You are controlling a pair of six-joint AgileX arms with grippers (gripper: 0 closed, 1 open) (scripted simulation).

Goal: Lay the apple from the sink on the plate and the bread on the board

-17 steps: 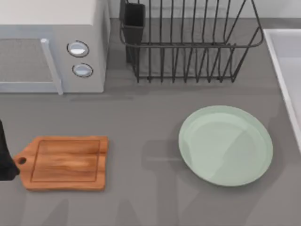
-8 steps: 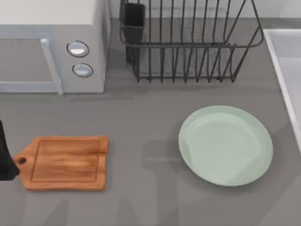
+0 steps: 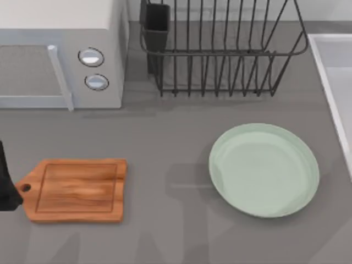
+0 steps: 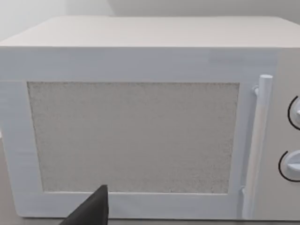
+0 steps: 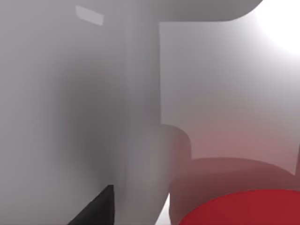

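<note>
The red apple [image 5: 243, 208] lies close below my right wrist camera, against the pale grey wall of the sink [image 5: 93, 93]. A black piece of my right gripper [image 5: 99, 207] juts in beside the apple, apart from it. In the top view the sink [image 3: 331, 71] runs along the right edge. The pale green plate [image 3: 264, 169] lies bare at the right of the counter, and the wooden board [image 3: 77, 190] lies bare at the left. My left arm [image 3: 4, 187] sits parked at the left edge by the board's handle. The bread is out of view.
A white microwave [image 3: 60, 55] stands at the back left and fills the left wrist view [image 4: 140, 131]. A black wire dish rack [image 3: 220, 49] stands at the back centre. Bare grey counter lies between the board and the plate.
</note>
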